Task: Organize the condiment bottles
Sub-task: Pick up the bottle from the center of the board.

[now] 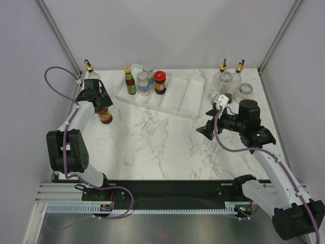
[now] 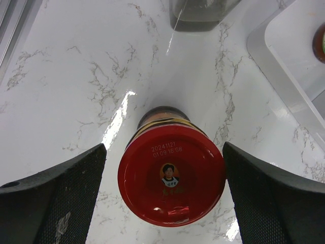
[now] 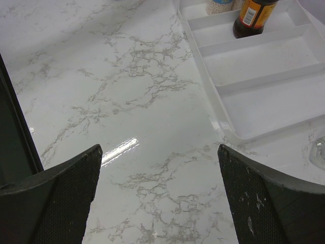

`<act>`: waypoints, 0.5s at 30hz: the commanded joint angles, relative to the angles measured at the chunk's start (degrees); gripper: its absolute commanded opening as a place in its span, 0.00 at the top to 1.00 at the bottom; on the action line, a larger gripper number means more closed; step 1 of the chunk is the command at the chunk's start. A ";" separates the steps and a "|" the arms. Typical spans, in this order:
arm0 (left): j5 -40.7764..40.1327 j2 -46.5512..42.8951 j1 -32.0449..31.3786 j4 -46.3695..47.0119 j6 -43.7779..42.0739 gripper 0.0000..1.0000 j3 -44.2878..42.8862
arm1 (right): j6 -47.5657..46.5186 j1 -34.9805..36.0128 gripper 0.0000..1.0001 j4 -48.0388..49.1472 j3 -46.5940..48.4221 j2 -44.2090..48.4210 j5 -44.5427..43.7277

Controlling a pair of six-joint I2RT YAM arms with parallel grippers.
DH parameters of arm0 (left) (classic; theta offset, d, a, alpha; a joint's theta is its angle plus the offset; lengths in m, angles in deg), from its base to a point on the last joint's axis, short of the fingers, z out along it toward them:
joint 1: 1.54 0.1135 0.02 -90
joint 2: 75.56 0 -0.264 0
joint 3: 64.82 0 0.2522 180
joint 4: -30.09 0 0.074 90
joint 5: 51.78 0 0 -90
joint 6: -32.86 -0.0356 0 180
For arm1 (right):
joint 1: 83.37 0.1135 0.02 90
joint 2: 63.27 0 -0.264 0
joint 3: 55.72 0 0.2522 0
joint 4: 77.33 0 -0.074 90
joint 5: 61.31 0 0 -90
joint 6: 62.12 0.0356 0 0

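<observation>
A red-lidded dark jar (image 1: 106, 118) stands on the marble table left of the white tray (image 1: 189, 96). My left gripper (image 1: 104, 109) is open around it. In the left wrist view the red lid (image 2: 171, 173) lies between the fingers (image 2: 61, 203), with a small gap on the left side. The tray's left end holds an orange-capped sauce bottle (image 1: 131, 81), two silver-lidded spice jars (image 1: 143, 83) and another red-lidded jar (image 1: 160, 82). My right gripper (image 1: 207, 131) is open and empty over bare table (image 3: 152, 152).
One gold-spouted glass cruet (image 1: 90, 68) stands at the back left, its base showing in the left wrist view (image 2: 200, 10). Two more cruets (image 1: 222, 80) and a silver-lidded jar (image 1: 246, 90) stand at the back right. The tray's right compartments (image 3: 264, 86) hold nothing.
</observation>
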 commanded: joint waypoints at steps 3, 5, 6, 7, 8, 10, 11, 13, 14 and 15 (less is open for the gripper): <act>-1.74 -2.45 0.03 1.63 -0.27 0.03 -0.28 | -1.07 -0.32 0.02 1.81 -0.26 1.05 1.40; -1.74 -2.54 0.03 1.63 -0.27 0.03 -0.28 | -1.16 -0.32 0.02 1.90 -0.26 1.14 1.40; -1.74 -2.54 -0.06 1.63 -0.27 0.03 -0.37 | -1.16 -0.40 0.02 1.90 -0.26 1.14 1.40; -1.74 -2.71 -0.06 1.63 -0.27 0.03 -0.28 | -1.16 -0.40 0.02 1.81 -0.26 1.23 1.40; -1.74 -2.71 0.03 1.63 -0.27 0.03 -0.28 | -1.07 -0.40 0.02 1.90 -0.26 1.23 1.40; -1.74 -2.80 0.03 1.63 -0.27 0.03 -0.28 | -1.07 -0.40 0.02 1.90 -0.26 1.31 1.40; -1.74 -2.89 0.03 1.63 -0.27 0.03 -0.28 | -1.07 -0.49 0.02 1.81 -0.26 1.31 1.49; -1.74 -2.89 0.03 1.63 -0.27 0.03 -0.28 | -1.07 -0.49 0.02 1.81 -0.26 1.31 1.49; -1.74 -2.89 0.03 1.63 -0.27 0.03 -0.28 | -1.07 -0.67 0.02 1.73 -0.26 1.31 1.49; -1.74 -2.98 0.03 1.63 -0.27 0.03 -0.28 | -1.07 -0.58 0.02 1.90 -0.26 1.31 1.49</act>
